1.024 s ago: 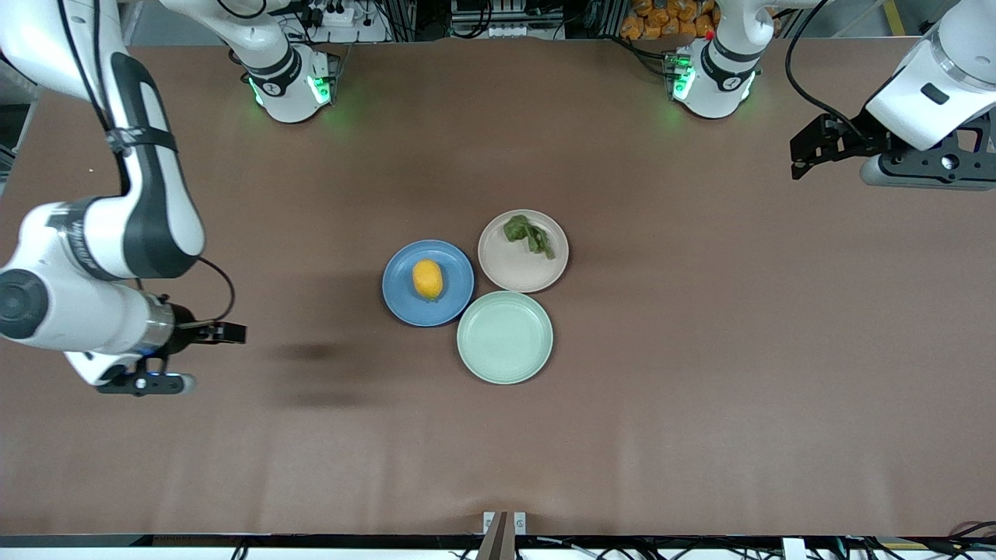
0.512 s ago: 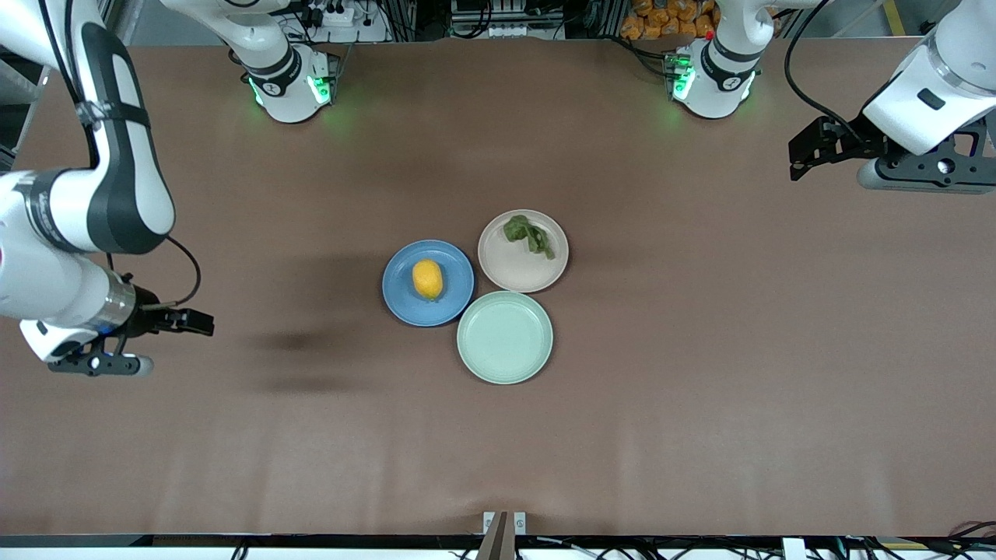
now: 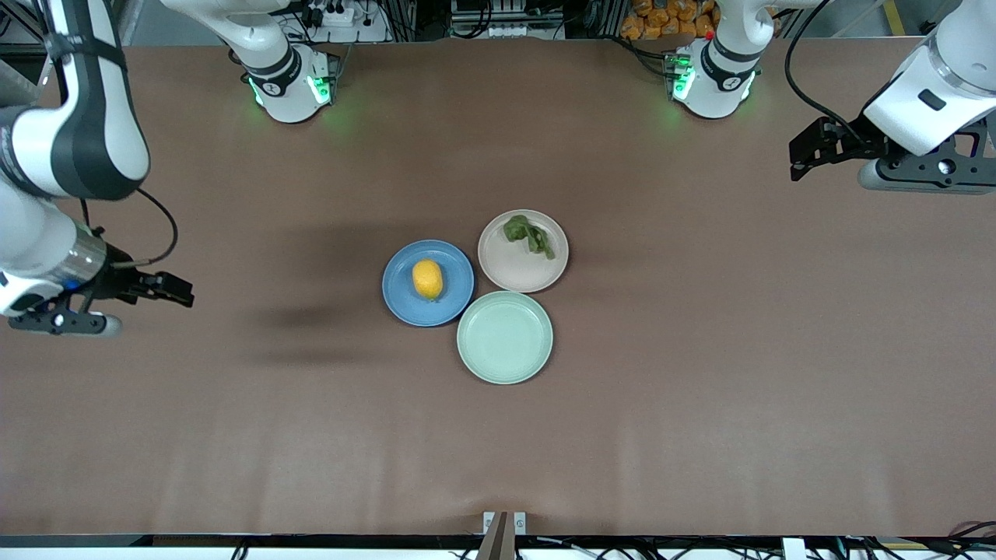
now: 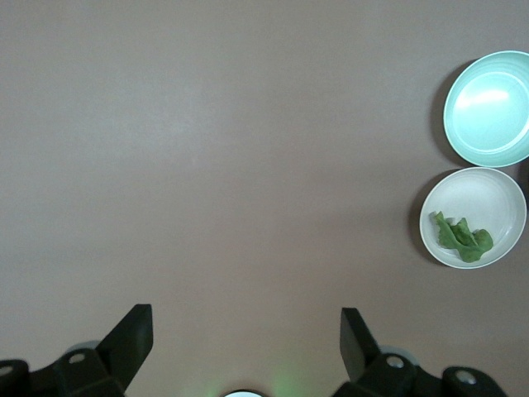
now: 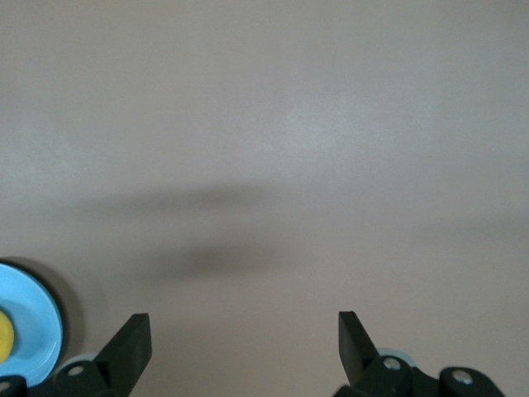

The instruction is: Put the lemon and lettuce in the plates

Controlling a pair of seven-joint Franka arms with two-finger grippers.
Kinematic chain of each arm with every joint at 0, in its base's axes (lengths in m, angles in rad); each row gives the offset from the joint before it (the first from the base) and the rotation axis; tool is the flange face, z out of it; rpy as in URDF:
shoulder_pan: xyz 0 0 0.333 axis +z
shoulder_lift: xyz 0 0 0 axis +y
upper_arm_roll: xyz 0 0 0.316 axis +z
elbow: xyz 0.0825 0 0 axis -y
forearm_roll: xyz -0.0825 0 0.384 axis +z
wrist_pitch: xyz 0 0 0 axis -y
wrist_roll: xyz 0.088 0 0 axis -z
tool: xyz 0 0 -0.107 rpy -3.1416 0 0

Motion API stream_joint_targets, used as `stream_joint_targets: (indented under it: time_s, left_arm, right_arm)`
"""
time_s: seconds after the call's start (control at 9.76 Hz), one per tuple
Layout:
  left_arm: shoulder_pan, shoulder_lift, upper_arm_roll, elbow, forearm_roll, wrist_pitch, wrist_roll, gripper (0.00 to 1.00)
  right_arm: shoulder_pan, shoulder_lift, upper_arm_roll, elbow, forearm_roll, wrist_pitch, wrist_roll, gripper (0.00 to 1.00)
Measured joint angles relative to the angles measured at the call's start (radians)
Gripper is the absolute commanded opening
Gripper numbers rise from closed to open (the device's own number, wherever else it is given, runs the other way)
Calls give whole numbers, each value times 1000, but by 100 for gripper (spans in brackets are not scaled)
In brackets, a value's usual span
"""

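The lemon (image 3: 427, 278) lies in the blue plate (image 3: 401, 300) at mid-table. The lettuce (image 3: 528, 235) lies in the beige-pink plate (image 3: 520, 274) beside it, toward the left arm's end. My right gripper (image 3: 177, 289) is open and empty, up over bare table at the right arm's end. My left gripper (image 3: 807, 150) is open and empty, up over bare table at the left arm's end. The left wrist view shows the lettuce (image 4: 464, 238) in its plate (image 4: 504, 207). The right wrist view shows the blue plate's (image 5: 37, 327) edge with a sliver of lemon (image 5: 4, 337).
An empty mint-green plate (image 3: 505, 337) touches both other plates, nearer the front camera; it also shows in the left wrist view (image 4: 489, 107). The brown table (image 3: 700, 350) stretches wide on every side of the three plates.
My right arm has drawn back toward its end of the table and away from the front camera, its gripper open throughout. The left arm has barely moved.
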Motion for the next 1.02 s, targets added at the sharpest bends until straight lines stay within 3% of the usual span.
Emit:
stream_joint_targets:
  time_s: [0.41,0.72,1.02]
  left_arm:
    - [0,1,-1,0,13,13,0,100]
    - [0,1,-1,1,13,14,0,100]
    - [0,1,-2,1,13,14,0,100]
  right_arm:
    - [0,-111,2,-39,0,-16,0,100]
    - [-6,-194,0,-55,0,-119,0,100]
    - [-7,-224,0,-48,0,-154,0,100]
